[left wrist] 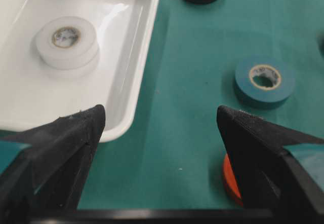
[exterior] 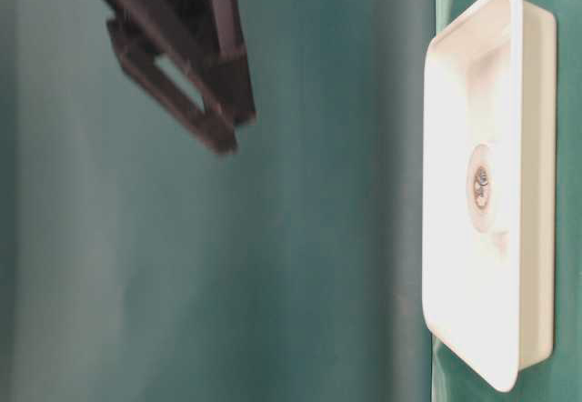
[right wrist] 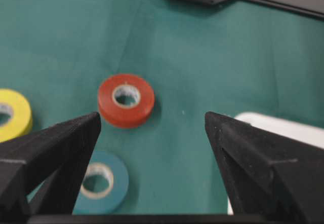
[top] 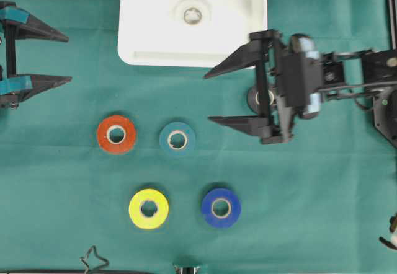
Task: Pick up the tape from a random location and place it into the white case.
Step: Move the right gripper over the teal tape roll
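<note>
The white case point(top: 155, 44) sits at the far edge of the green counter point(top: 310, 193), and a white tape roll point(top: 192, 15) already lies inside it. Four more rolls lie on the cloth on the near side of the case: a red roll point(top: 116, 134) and a teal roll point(top: 177, 140) closer to it, a yellow roll point(top: 149, 209) and a blue roll point(top: 221, 207) beyond those. A dark roll point(top: 257, 98), mostly hidden under the right arm, lies just off the case's right corner.

The right tool point(top: 214, 97) hangs above the cloth just off that same corner, jaws spread wide and grasping nothing. The left tool point(top: 68, 58) waits off the case's left side, also released and empty.

This looks like the approach step: no roll is being carried, and the right tool seems to be reaching out toward the loose rolls. The teal roll is the nearest to it. The next move calls for centring the spread jaws over one roll, dropping until they straddle it, then closing before lifting it across to the case.
</note>
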Controlling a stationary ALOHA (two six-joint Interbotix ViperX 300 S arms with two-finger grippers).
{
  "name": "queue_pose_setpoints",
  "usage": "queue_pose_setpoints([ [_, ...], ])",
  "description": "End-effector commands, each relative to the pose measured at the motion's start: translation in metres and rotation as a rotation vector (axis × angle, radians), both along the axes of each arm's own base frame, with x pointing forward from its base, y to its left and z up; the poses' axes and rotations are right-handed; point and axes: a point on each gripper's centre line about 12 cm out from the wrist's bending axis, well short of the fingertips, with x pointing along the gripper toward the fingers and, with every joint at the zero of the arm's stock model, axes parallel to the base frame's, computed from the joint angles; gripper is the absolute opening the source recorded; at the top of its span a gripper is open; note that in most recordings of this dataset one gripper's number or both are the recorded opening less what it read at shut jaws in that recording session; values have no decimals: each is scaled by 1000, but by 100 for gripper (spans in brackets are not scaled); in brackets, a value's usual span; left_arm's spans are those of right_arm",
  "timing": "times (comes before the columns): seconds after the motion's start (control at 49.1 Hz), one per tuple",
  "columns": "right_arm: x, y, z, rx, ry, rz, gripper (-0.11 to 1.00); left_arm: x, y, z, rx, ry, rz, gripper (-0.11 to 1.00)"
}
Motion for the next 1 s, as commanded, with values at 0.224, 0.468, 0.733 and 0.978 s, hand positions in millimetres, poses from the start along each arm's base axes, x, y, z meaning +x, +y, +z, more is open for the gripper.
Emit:
queue_pose_setpoints([
  [0.224, 48, 6, 12, 7, 20, 2, 93, 3, 1, 3, -1, -8, 2, 98],
  [0.468, 62, 6, 11, 28, 168, -15, 93, 3, 1, 3, 1, -6, 2, 98],
  [0.733, 72, 7, 18, 49, 409, -47, 93, 3, 1, 3, 1, -8, 2, 98],
  [0.978, 81, 6, 13, 55, 615, -78, 93, 3, 1, 4, -16, -11, 8, 98],
])
